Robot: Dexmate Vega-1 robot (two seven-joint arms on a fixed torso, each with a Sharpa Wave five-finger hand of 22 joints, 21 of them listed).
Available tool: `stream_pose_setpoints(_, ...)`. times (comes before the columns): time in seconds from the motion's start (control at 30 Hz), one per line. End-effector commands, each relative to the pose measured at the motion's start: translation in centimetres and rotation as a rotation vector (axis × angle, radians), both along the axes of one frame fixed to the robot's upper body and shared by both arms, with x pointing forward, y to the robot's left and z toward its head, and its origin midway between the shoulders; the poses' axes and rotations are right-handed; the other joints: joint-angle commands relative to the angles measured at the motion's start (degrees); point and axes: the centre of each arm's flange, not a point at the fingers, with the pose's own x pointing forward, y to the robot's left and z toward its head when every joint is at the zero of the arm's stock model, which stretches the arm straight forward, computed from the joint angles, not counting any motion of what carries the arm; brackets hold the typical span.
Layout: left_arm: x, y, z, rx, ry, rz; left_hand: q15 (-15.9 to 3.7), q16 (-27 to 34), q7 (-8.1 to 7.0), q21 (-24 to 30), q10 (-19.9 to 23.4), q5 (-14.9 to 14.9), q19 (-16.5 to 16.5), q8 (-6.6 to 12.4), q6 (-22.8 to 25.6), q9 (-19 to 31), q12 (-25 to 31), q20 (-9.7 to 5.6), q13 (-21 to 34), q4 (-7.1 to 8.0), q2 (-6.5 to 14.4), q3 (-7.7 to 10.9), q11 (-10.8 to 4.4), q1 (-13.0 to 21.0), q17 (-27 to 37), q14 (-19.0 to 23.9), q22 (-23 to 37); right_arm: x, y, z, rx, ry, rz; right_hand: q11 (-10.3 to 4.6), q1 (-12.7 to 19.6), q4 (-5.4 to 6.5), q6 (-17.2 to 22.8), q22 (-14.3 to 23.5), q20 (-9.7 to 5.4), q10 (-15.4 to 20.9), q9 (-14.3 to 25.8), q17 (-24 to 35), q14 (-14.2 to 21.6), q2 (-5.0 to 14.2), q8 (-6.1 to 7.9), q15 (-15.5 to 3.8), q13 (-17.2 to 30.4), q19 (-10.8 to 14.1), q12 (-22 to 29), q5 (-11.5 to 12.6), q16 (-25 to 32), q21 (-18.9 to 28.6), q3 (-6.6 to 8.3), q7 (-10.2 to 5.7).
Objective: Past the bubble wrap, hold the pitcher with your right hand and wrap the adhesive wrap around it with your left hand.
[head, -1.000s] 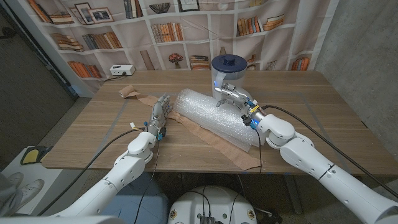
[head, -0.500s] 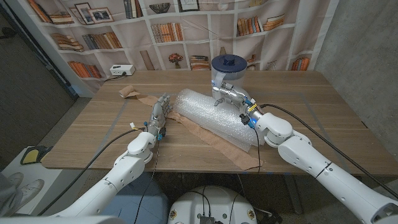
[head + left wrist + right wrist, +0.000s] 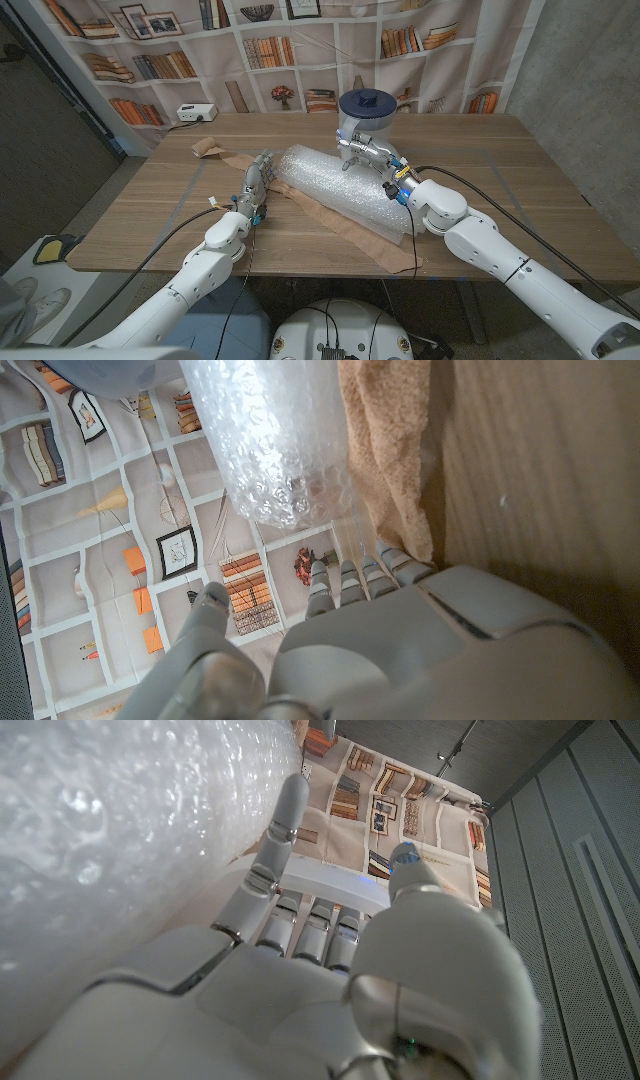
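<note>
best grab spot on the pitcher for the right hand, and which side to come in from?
Probably the pale handle of the pitcher, below the dark blue lid. It stands upright past the bubble wrap roll, so a sideways wrap of the fingers around its handle suits it. Come from the robot's side, over the roll, where the right hand already is. The lid top looks too wide.

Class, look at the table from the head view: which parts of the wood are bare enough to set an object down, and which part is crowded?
Bare wood lies right of the pitcher and the right hand, out to the table edge, and at the near left corner beside the left hand. The middle is crowded: the bubble wrap roll lies on brown adhesive wrap between both hands.
</note>
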Motion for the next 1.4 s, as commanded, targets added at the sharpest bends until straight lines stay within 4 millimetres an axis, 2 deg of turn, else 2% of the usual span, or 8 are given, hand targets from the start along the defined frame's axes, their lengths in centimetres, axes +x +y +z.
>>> stream_pose_setpoints(0.03, 0.0, -0.1, -0.2, -0.005, 0.001, -0.001, 0.33, 0.25, 0.01, -0.09, 0.25, 0.16, 0.09, 0.1, 0.49, 0.17, 0.16, 0.27, 0.29, 0.06, 0.65, -0.18, -0.03, 0.05, 0.11, -0.32, 0.29, -0.2, -0.1, -0.2, 0.028, 0.027, -0.03, -0.17, 0.14, 0.31, 3.03, -0.59, -0.18, 2.83, 0.95, 1.02, 2.32, 0.73, 1.54, -7.15, 1.24, -0.08, 1.92, -0.06, 1.62, 1.06, -0.18, 0.1)
stream_pose_setpoints(0.23, 0.0, -0.1, -0.3, -0.007, 0.004, 0.001, 0.27, 0.26, 0.01, -0.1, 0.29, 0.15, 0.05, 0.12, 0.53, 0.18, 0.18, 0.27, 0.29, 0.06, 0.65, -0.19, -0.07, 0.04, 0.11, -0.31, 0.29, -0.2, -0.2, -0.4, 0.034, 0.036, -0.03, -0.13, 0.69, 0.11, 5.1, -1.47, -0.56, 6.68, 2.24, 2.56, 4.25, 0.97, 3.02, -7.82, 2.79, -0.07, 4.58, -0.14, 3.17, 2.36, -0.46, -0.4)
stream_pose_setpoints(0.43, 0.0, -0.2, -0.3, -0.006, 0.006, -0.001, 0.29, 0.26, 0.06, -0.12, 0.31, 0.15, -0.01, 0.12, 0.54, 0.18, 0.19, 0.32, 0.29, 0.08, 0.66, -0.2, -0.03, 0.04, 0.12, -0.33, 0.3, 0.0, -0.2, -0.5, 0.047, 0.054, -0.031, -2.06, 1.59, 0.36, 7.1, -2.37, -1.24, 9.72, 4.22, 5.43, 9.48, 2.99, 5.17, -8.94, 5.22, -0.83, 7.78, -0.13, 6.53, 3.88, -0.01, -1.24)
stream_pose_setpoints(0.57, 0.1, -0.2, -0.3, -0.005, 0.005, 0.0, 0.29, 0.25, 0.01, -0.12, 0.23, 0.15, -0.01, 0.13, 0.58, 0.18, 0.16, 0.31, 0.29, 0.08, 0.67, -0.2, -0.06, 0.03, 0.12, -0.35, 0.3, 0.0, -0.4, -0.4, 0.055, 0.058, -0.032, -2.55, 1.38, 1.04, 7.04, -2.75, -1.62, 10.54, 5.62, 7.28, 11.77, 4.6, 6.13, -9.13, 6.99, -1.77, 9.62, -0.21, 7.99, 4.71, 0.46, -2.13)
stream_pose_setpoints(0.8, 0.1, -0.5, -0.3, -0.005, 0.003, -0.004, 0.33, 0.25, 0.05, -0.12, 0.29, 0.16, -0.02, 0.16, 0.66, 0.18, 0.18, 0.34, 0.29, 0.09, 0.68, -0.2, -0.05, 0.04, 0.12, -0.35, 0.3, -0.1, -0.8, 0.1, 0.086, 0.048, -0.049, -4.07, 2.09, 0.6, 6.96, -3.64, -2.26, 10.39, 9.05, 11.05, 15.91, 4.39, 8.78, -9.66, 12.77, -3.25, 14.32, -0.45, 10.13, 6.87, 0.93, -2.25)
stream_pose_setpoints(1.1, 0.1, -0.7, -0.3, -0.001, 0.004, -0.009, 0.34, 0.27, 0.26, -0.13, 0.22, 0.15, -0.04, 0.21, 0.83, 0.18, 0.16, 0.32, 0.29, 0.1, 0.68, -0.22, 0.04, 0.02, 0.12, -0.32, 0.3, -0.2, -1.3, 0.7, 0.122, 0.029, -0.068, -4.59, 6.65, -0.75, 6.32, -4.55, -2.4, 8.5, 13.91, 18.39, 22.88, 4.31, 12.79, -10.05, 21.95, -5.83, 21.03, -0.26, 14.66, 10.79, 2.19, -2.77)
stream_pose_setpoints(1.17, 0.0, -0.7, -0.3, 0.0, 0.005, -0.007, 0.28, 0.27, 0.22, -0.13, 0.24, 0.15, -0.05, 0.2, 0.81, 0.18, 0.17, 0.34, 0.29, 0.1, 0.68, -0.23, 0.01, 0.02, 0.12, -0.31, 0.3, -0.3, -1.4, 0.8, 0.125, 0.029, -0.074, -4.99, 9.14, -0.94, 7.16, -4.84, -2.9, 8.41, 15.93, 23.45, 26.27, 4.51, 14.48, -10.31, 25.8, -6.95, 24.13, -0.09, 18.3, 13.06, 2.75, -3.09)
stream_pose_setpoints(1.4, 0.0, -0.7, -0.3, 0.0, 0.004, -0.006, 0.3, 0.27, 0.17, -0.13, 0.2, 0.15, -0.06, 0.2, 0.88, 0.18, 0.16, 0.36, 0.29, 0.12, 0.65, -0.26, -0.02, -0.02, 0.13, -0.33, 0.3, -0.2, -2.0, 1.3, 0.12, 0.001, -0.083, -6.34, 12.38, -0.3, 6.32, -5.3, -3.62, 9.28, 18.05, 27.8, 25.94, 5.68, 15.27, -10.46, 30.78, -8.76, 28.23, 0.29, 18.82, 15.98, 4.74, -3.52)
